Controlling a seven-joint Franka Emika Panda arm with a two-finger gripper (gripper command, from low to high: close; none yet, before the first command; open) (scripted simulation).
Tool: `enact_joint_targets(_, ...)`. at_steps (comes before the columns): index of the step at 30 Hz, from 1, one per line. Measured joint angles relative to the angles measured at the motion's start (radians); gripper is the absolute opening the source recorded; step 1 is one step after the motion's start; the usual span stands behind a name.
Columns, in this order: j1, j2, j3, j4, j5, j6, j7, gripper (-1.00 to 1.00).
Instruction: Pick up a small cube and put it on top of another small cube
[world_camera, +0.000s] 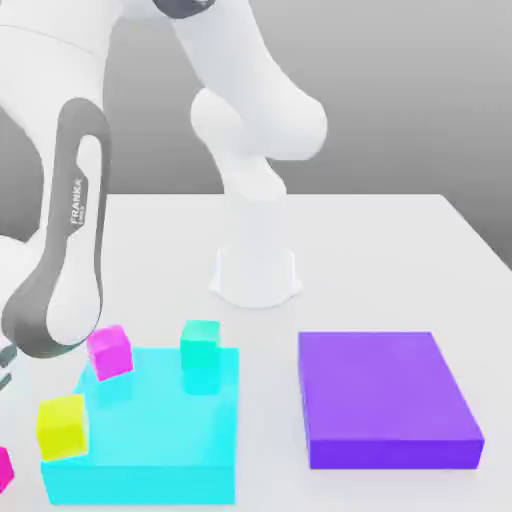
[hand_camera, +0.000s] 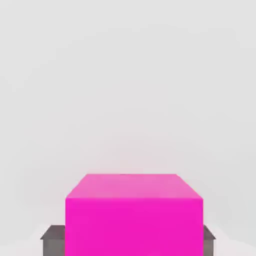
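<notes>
Small cube (hand_camera: 134, 215), hot pink, sits right at the gripper (hand_camera: 129, 240). In the hand view it fills the space directly under the hand, with grey parts of the gripper showing just past both of its side faces. Its faces lie square to the gripper, so no twist looks needed. I cannot tell whether the gripper is clamped on it or only brackets it. In the exterior view a sliver of the same cube (world_camera: 3, 466) shows at the left edge, low on the white table (world_camera: 400, 250), under the arm (world_camera: 70, 250) that bends down toward that corner.

The coming move turns on one relation: every possible resting place lies toward the exterior view's right of the cube and higher than it. My judgement is that the cube must go up first and then across.

Nearest is the yellow cube (world_camera: 62, 427), on the near left corner of the cyan block (world_camera: 150, 440), just beside the pink cube. The cyan block is a flat platform rather than a container, and it carries three small cubes. Besides the yellow one there are a purplish magenta cube (world_camera: 110, 352) tilted at its far left corner and a teal cube (world_camera: 200, 342) on its far edge. The three stand apart from one another.

Further to the right, well apart from the cyan block, lies the purple block (world_camera: 385, 400). The robot's base (world_camera: 255, 270) stands behind both.
</notes>
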Motion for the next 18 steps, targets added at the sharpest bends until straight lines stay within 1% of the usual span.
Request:
enact_joint_targets(2,-0.001,0.001,0.0,0.0,0.001,0.0,0.0,-1.0)
enact_joint_targets(6,-0.002,-0.122,0.003,-0.028,-0.004,-0.097,-0.003,-1.0)
enact_joint_targets(8,0.01,-0.163,0.005,-0.047,-0.033,-0.128,-0.028,-1.0)
enact_joint_targets(13,0.032,-0.26,0.026,-0.098,-0.093,-0.193,-0.124,-1.0)
enact_joint_targets(18,0.04,-0.369,0.065,-0.151,-0.095,-0.248,-0.261,-1.0)
